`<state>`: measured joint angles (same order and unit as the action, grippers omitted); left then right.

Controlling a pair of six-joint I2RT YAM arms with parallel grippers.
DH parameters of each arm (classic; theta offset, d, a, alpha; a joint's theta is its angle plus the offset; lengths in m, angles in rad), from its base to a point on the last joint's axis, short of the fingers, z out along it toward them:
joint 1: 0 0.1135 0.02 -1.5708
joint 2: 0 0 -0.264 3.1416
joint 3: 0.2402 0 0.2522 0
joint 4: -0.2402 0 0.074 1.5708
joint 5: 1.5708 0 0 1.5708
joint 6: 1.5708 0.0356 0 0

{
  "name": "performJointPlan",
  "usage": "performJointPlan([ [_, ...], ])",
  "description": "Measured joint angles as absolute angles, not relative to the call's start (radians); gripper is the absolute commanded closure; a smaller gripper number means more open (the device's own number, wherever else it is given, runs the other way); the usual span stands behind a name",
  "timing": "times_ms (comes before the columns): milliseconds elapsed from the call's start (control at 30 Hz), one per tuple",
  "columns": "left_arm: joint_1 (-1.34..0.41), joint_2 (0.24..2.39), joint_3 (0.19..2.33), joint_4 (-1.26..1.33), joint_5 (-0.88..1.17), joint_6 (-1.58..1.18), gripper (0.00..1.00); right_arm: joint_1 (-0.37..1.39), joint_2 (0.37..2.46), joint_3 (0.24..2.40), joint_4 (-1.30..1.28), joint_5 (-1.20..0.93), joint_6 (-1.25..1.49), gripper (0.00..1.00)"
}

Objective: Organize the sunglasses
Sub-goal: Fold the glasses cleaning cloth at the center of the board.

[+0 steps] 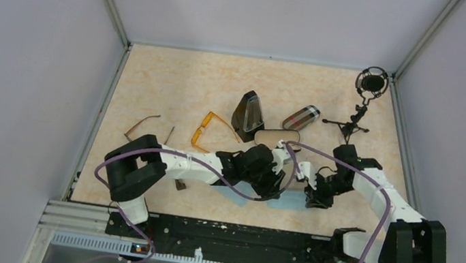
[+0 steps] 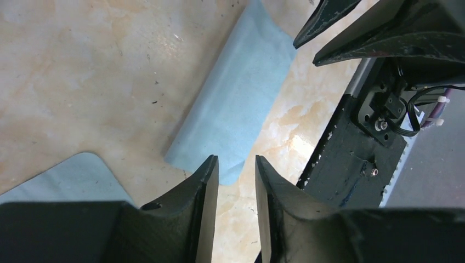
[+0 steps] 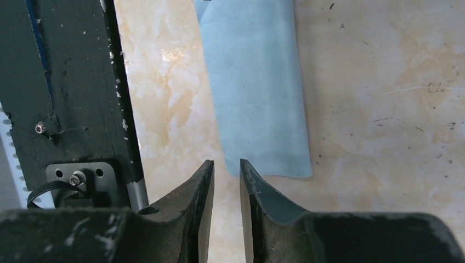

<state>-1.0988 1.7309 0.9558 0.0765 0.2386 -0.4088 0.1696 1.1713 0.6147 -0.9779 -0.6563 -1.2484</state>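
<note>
Left gripper [image 2: 236, 164] and right gripper [image 3: 226, 164] both sit slightly parted and empty over the blue cloth [image 3: 257, 82] at lower-middle, so I'd open wider before going for the amber sunglasses [image 1: 203, 129] left of centre.

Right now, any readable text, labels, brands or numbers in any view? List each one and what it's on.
None readable in any view.
No lettering shows on the plaid case, black triangular case, tan case, amber sunglasses, brown-framed sunglasses or blue cloth; any fine print would be too small to tell.
</note>
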Motion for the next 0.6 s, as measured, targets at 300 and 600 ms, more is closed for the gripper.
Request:
performJointPlan([
  [300, -1.023, 1.648, 0.899, 0.102, 0.197, -0.370, 0.40, 0.087, 1.300, 0.726, -1.005, -0.685, -1.275, 0.64],
  [600, -0.971, 1.700, 0.881, 0.173, 0.307, -0.300, 0.39, 0.082, 1.478, 0.778, -0.953, -0.703, -1.275, 0.58],
])
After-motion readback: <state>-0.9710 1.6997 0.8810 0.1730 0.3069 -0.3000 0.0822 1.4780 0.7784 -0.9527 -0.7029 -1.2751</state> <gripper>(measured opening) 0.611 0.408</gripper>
